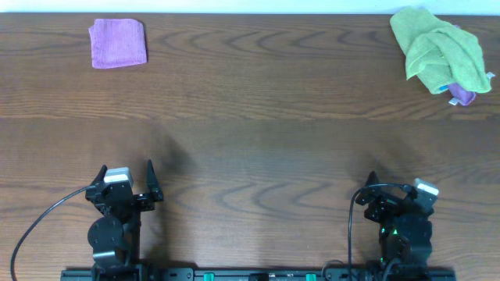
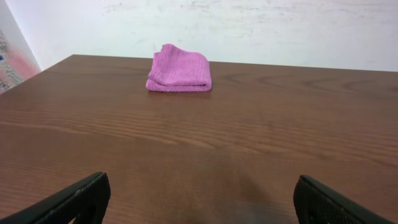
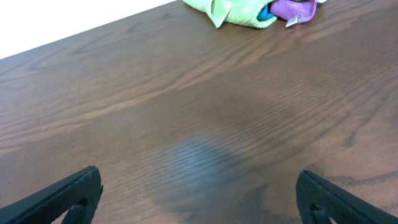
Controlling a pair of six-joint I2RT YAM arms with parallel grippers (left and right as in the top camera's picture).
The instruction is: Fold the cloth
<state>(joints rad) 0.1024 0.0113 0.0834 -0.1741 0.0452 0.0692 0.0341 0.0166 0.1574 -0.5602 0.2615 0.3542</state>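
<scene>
A folded purple cloth [image 1: 118, 43] lies at the table's far left; it also shows in the left wrist view [image 2: 179, 70]. A crumpled pile of cloths, a green cloth [image 1: 439, 48] on top with purple and blue cloth showing beneath, lies at the far right; it shows at the top of the right wrist view [image 3: 239, 11]. My left gripper [image 1: 126, 173] is open and empty near the front edge, its fingers wide apart in its wrist view [image 2: 200, 199]. My right gripper [image 1: 391, 187] is open and empty near the front right [image 3: 198, 193].
The dark wooden table [image 1: 258, 133] spans the view. A white wall [image 2: 249, 25] stands behind its far edge. Cables run from both wrists to the front edge.
</scene>
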